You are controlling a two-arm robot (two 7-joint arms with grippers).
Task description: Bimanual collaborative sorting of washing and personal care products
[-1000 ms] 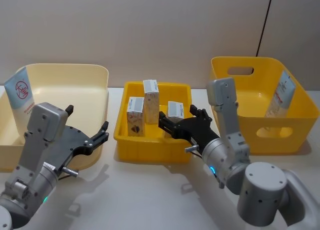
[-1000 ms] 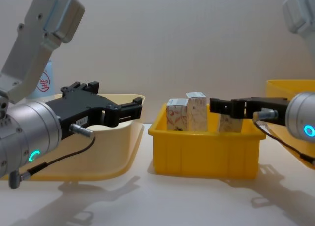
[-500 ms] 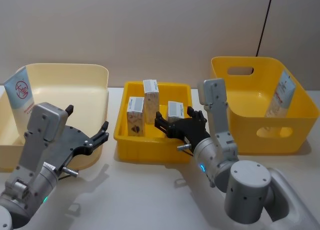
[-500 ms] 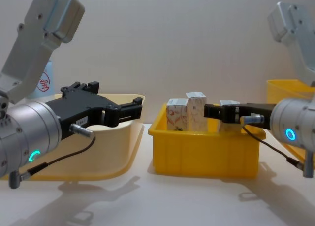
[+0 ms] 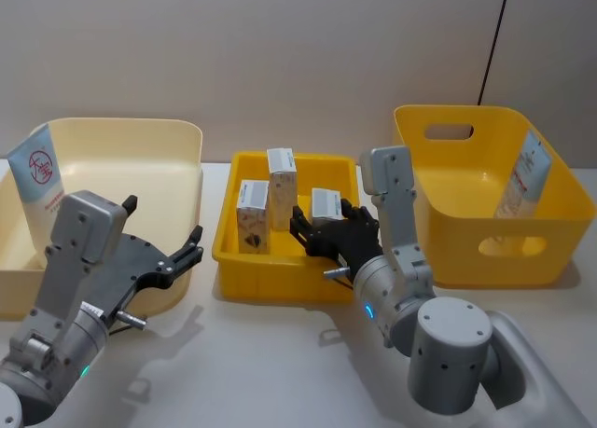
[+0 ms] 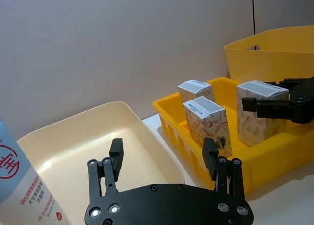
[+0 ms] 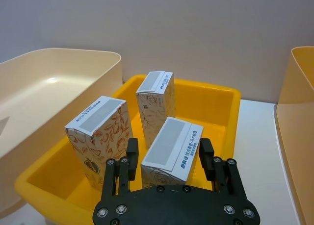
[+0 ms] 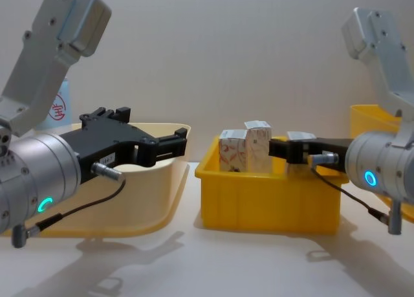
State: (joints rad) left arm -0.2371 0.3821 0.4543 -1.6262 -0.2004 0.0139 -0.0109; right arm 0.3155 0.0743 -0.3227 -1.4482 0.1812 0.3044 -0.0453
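Three small white cartons stand in the small yellow tray (image 5: pixel 233 251): one at the left (image 5: pixel 253 215), one at the back (image 5: pixel 282 174), one at the right (image 5: pixel 326 202). My right gripper (image 5: pixel 324 220) is open inside the tray, and its fingers (image 7: pixel 131 154) straddle the right carton (image 7: pixel 172 147) and are starting to close on it. My left gripper (image 5: pixel 191 243) hangs open and empty at the cream bin's front right corner, also seen in the left wrist view (image 6: pixel 163 154). One pale-blue tube (image 5: pixel 37 174) leans in the cream bin. Another tube (image 5: pixel 527 176) leans in the big yellow bin.
The cream bin (image 5: pixel 177 134) is at the left and the big yellow bin (image 5: pixel 448 130) with handle slots at the right, both close to the tray. Bare white table lies in front of the bins. A wall stands behind.
My right gripper has moved left and farther into the tray, so its fingers now flank the right carton. The left arm has not moved.
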